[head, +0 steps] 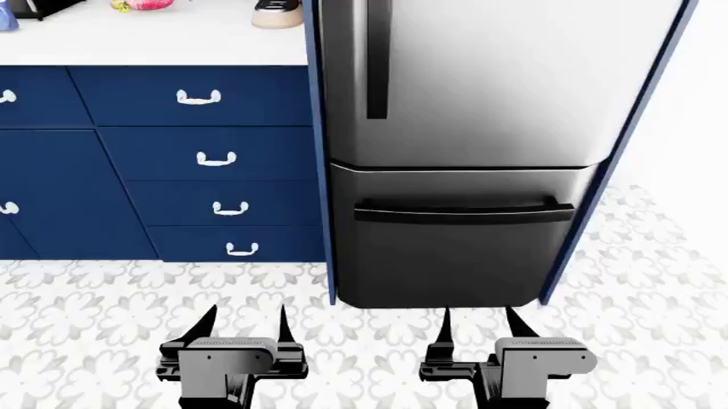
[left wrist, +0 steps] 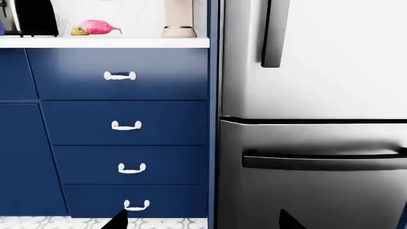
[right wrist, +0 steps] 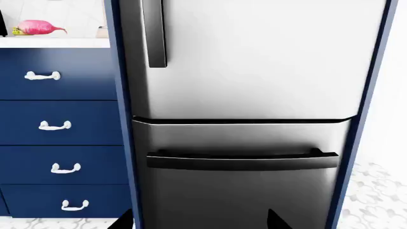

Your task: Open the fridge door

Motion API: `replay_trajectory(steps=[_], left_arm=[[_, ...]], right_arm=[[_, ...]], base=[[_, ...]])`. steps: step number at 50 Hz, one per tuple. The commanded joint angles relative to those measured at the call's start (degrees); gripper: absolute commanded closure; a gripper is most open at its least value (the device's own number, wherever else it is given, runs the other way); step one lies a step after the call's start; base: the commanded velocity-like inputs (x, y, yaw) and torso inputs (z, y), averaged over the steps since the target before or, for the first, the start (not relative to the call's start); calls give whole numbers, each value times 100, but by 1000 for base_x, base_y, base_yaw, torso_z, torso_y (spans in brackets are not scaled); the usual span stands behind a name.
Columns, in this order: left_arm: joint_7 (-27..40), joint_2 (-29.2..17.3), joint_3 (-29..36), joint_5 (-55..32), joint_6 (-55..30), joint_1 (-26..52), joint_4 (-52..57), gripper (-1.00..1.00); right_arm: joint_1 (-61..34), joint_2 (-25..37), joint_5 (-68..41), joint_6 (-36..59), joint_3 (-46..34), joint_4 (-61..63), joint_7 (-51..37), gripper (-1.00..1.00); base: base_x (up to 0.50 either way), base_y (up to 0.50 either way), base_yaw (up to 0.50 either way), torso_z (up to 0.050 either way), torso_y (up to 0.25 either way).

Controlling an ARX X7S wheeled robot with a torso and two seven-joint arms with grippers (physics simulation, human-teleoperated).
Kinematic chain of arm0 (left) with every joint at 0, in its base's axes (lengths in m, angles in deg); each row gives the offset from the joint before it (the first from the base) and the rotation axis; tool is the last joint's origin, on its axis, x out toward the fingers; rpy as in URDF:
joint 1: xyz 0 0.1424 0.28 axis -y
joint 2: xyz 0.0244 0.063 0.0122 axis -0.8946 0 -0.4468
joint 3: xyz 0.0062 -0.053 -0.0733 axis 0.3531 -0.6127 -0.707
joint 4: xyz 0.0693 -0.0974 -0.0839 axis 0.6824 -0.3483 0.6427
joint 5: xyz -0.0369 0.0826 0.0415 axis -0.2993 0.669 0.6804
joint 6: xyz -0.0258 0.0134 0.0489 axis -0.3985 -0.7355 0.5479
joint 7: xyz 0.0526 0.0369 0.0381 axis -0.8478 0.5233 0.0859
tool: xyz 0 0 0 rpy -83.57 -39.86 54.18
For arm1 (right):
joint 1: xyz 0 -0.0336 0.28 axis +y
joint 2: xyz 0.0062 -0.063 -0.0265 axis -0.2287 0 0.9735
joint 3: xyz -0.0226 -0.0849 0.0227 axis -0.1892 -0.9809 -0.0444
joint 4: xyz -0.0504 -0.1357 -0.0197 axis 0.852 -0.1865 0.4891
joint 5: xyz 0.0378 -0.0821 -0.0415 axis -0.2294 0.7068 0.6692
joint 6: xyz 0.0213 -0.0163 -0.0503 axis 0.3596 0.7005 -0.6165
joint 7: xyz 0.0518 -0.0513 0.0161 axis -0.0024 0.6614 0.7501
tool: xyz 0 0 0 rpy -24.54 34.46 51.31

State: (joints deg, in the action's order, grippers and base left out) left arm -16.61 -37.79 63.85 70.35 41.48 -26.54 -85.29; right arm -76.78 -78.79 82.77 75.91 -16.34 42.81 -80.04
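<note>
From the head view, the fridge door (head: 500,81) sits shut at one o'clock, its black bar handle (head: 379,55) near its left edge; the left gripper (head: 242,324) and right gripper (head: 478,328) both hover low over the patterned floor (head: 102,315), fingers spread, well apart from it. Each wrist view shows the whole pink vegetable (left wrist: 95,27) on the worktop (left wrist: 102,42). The head view alone spans the whole freezer drawer (right wrist: 241,176).

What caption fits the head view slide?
Both open grippers, left and right, hover low before the shut fridge door.
</note>
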Motion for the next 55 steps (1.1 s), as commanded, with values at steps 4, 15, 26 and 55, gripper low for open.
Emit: replay_trajectory(steps=[4,15,26,55], left_arm=[[180,-162,169,-168,7,-46,45,-100],[319,-301,315,-375,18,-52,69,-100],[475,-673,148,-868,-2163,257,1984,-100],[654,-1116,-509,-2261,-6139,2700,4462,-100]], right_arm=[[37,159,-257,-45,-180,45,-135,-100],[86,322,-239,-102,-396,88,-350,-100],[-159,666,99,1400,-457,1746,-555,-100],[-1705,1079,-639,4971,126,4770,-150,-100]], base=[[0,0,0,0,0],[0,0,0,0,0],[0,0,0,0,0],[0,0,0,0,0]])
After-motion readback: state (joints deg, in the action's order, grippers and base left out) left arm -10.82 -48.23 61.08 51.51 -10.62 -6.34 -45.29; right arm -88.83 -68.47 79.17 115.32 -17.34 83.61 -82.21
